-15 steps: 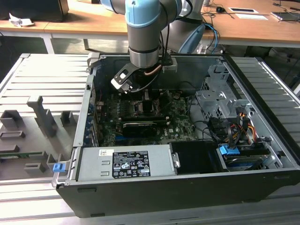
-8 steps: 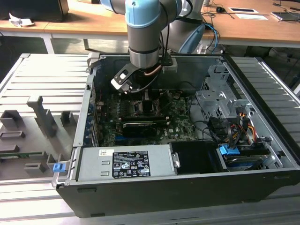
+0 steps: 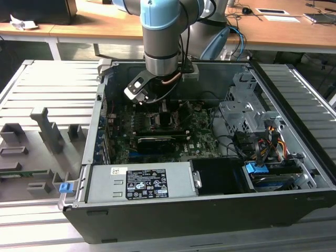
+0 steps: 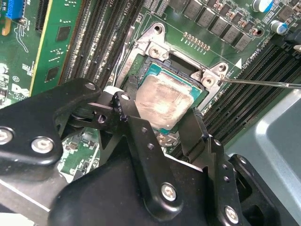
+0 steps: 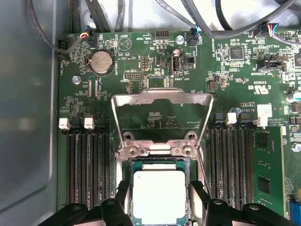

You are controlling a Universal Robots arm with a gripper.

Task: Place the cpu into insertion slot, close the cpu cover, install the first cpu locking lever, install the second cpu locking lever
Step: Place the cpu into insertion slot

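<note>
Gripper (image 5: 160,189) astride cpu (image 5: 159,200), flat in insertion slot (image 4: 179,63); clamped on it or clear of it, cannot tell. Cpu cover (image 5: 162,98) raised, open, hinged at slot edge.

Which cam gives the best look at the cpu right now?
First wrist view: the cpu is seen square-on, nearly whole, lying in the insertion slot. The second wrist view shows it aslant, the gripper covering one edge. In the exterior view the arm stands over that spot.
</note>
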